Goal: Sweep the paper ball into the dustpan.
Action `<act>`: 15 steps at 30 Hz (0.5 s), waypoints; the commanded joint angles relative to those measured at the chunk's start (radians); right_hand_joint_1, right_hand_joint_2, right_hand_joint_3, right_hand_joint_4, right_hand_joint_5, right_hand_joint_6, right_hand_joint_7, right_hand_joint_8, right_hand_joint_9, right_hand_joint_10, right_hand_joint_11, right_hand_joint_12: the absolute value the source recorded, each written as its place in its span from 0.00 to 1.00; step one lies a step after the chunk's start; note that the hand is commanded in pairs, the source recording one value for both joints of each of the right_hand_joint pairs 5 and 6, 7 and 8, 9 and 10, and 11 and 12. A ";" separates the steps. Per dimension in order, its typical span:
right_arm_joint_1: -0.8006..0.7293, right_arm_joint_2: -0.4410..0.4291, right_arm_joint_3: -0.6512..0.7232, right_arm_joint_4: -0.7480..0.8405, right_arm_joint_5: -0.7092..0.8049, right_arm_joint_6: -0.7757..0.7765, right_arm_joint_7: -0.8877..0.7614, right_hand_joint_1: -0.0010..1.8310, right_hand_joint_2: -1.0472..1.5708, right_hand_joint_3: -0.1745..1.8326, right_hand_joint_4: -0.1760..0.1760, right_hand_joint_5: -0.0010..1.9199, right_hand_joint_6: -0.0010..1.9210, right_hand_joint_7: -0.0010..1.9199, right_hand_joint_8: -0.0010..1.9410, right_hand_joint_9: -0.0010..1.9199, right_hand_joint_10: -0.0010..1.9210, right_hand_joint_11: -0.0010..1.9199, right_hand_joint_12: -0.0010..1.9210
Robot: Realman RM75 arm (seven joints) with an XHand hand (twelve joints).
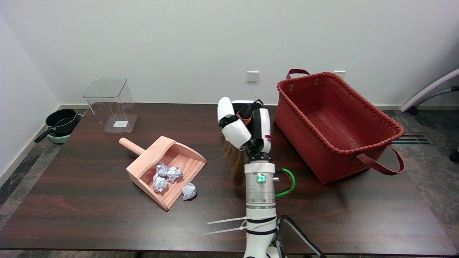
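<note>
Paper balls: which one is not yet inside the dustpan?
The ball at the dustpan's open edge, on its right; the other balls lie clustered inside.

Red basket [337, 125], clear bin [109, 104], pan [61, 122]

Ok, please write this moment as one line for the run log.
right hand: holds brush | dustpan: three paper balls inside | paper ball: on table at dustpan lip | brush apart from it, nearer red basket

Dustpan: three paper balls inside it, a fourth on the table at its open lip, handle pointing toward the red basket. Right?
Not quite. The head view shows the dustpan handle pointing up-left toward the clear plastic bin, away from the red basket. Three paper balls inside and a fourth paper ball at the lip are correct.
</note>
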 commanded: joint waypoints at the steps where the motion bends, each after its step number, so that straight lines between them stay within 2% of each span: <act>1: -0.027 0.223 -0.116 -0.086 0.223 -0.015 0.002 0.48 1.00 0.76 0.50 1.00 1.00 1.00 0.99 1.00 1.00 1.00 1.00; 4: -0.025 0.254 -0.149 -0.080 0.255 -0.015 0.002 0.48 1.00 0.76 0.50 1.00 1.00 1.00 0.99 1.00 1.00 1.00 1.00; 7: -0.042 0.243 -0.174 -0.075 0.287 -0.029 0.002 0.48 1.00 0.76 0.50 1.00 1.00 1.00 0.99 1.00 1.00 1.00 1.00; 15: -0.075 0.136 -0.206 0.006 0.276 -0.141 0.001 0.48 1.00 0.76 0.50 1.00 1.00 1.00 0.99 1.00 1.00 1.00 1.00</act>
